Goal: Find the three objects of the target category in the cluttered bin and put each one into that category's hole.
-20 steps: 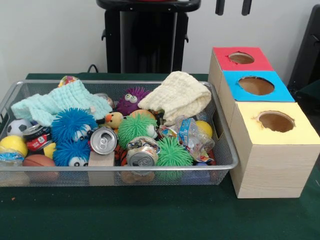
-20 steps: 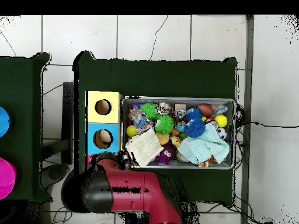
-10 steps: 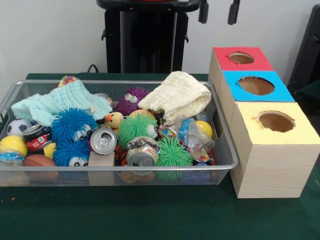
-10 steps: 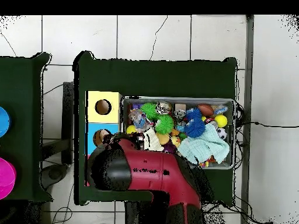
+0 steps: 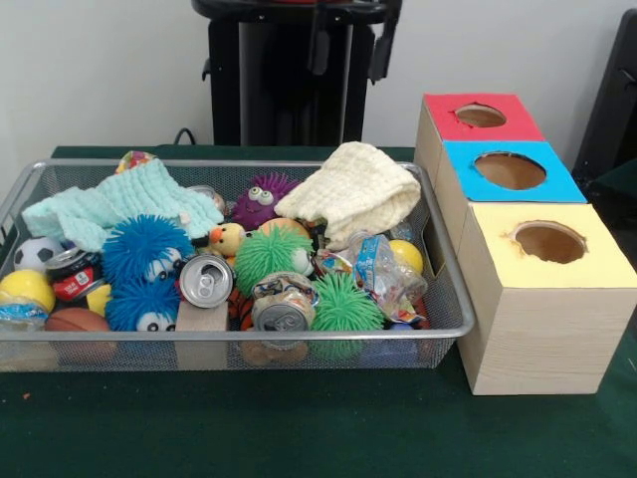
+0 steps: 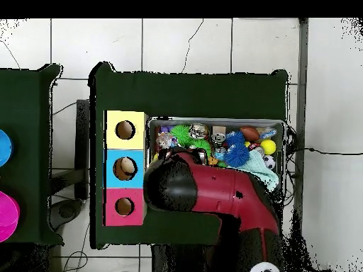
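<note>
hand [image 5: 348,55] hangs high above cluttered bin [image 5: 450,299], fingers spread, empty. search step: yellow duck [image 5: 227,239] sits below hand, slightly left, beside purple puff ball [image 5: 261,199]; red-topped hole [image 5: 481,116] off right. next move likely calls for descent onto duck.

I'm looking across the desk [image 5: 299,438], covered in dark green cloth, at a plain pale wall [image 5: 100,70] behind it, evenly lit. A dark shape [image 5: 612,100] leans in at the right edge; I can't tell what it is. From above, I see a floor of large pale tiles [image 6: 184,42] with dark grout lines and a thin cable lying across one. A second green-covered surface [image 6: 25,142] sits beside the desk, with a blue disc [image 6: 3,147] and a magenta disc [image 6: 7,216] at its edge. Cables [image 6: 322,152] trail over the floor.
</note>
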Controlling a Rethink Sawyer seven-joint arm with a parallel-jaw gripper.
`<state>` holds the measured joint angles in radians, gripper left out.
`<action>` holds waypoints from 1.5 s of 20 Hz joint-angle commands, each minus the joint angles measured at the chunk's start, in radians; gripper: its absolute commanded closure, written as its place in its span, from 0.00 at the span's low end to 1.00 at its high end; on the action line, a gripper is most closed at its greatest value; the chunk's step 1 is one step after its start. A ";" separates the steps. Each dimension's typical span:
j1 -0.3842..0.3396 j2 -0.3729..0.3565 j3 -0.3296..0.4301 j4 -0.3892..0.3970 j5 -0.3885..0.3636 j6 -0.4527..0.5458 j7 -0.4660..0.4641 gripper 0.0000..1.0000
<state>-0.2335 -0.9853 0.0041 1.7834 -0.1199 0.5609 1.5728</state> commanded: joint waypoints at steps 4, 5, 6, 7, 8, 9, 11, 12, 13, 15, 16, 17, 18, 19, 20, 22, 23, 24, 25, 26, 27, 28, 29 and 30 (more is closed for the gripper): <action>-0.121 0.122 0.132 -0.054 -0.108 -0.070 -0.085 0.00; -0.130 0.128 0.138 -0.055 -0.115 -0.074 -0.082 0.00; -0.137 0.141 0.143 -0.056 -0.124 -0.088 -0.075 0.00; -0.147 0.150 0.147 -0.053 -0.129 -0.093 -0.068 0.00; -0.144 0.171 0.136 -0.060 -0.138 -0.101 -0.043 0.00; -0.149 0.184 0.138 -0.063 -0.146 -0.109 -0.036 0.00; -0.159 0.211 0.146 -0.074 -0.164 -0.133 -0.034 0.00; -0.164 0.222 0.149 -0.076 -0.168 -0.142 -0.033 0.00; -0.169 0.232 0.153 -0.077 -0.173 -0.150 -0.033 0.00; -0.169 0.251 0.151 -0.089 -0.191 -0.173 -0.029 0.00; -0.174 0.264 0.154 -0.094 -0.198 -0.187 -0.028 0.00; -0.180 0.276 0.158 -0.098 -0.205 -0.198 -0.027 0.00; -0.186 0.288 0.165 -0.105 -0.213 -0.214 -0.028 0.00; -0.193 0.294 0.169 -0.104 -0.219 -0.225 -0.028 0.00; -0.197 0.301 0.174 -0.113 -0.229 -0.235 -0.033 0.00; -0.209 0.307 0.188 -0.118 -0.247 -0.256 -0.037 0.00; -0.210 0.310 0.189 -0.123 -0.255 -0.261 -0.036 0.00; -0.214 0.316 0.197 -0.132 -0.269 -0.279 -0.041 0.00; -0.218 0.318 0.202 -0.131 -0.276 -0.284 -0.041 0.00; -0.222 0.328 0.207 -0.138 -0.283 -0.289 -0.043 0.00; -0.228 0.329 0.212 -0.133 -0.292 -0.297 -0.040 0.00; -0.234 0.340 0.217 -0.142 -0.300 -0.300 -0.043 0.00; -0.236 0.348 0.218 -0.149 -0.307 -0.301 -0.042 0.00; -0.237 0.357 0.216 -0.158 -0.314 -0.302 -0.041 0.00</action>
<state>-0.4414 -0.7033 0.1250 1.6896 -0.3513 0.2919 1.5728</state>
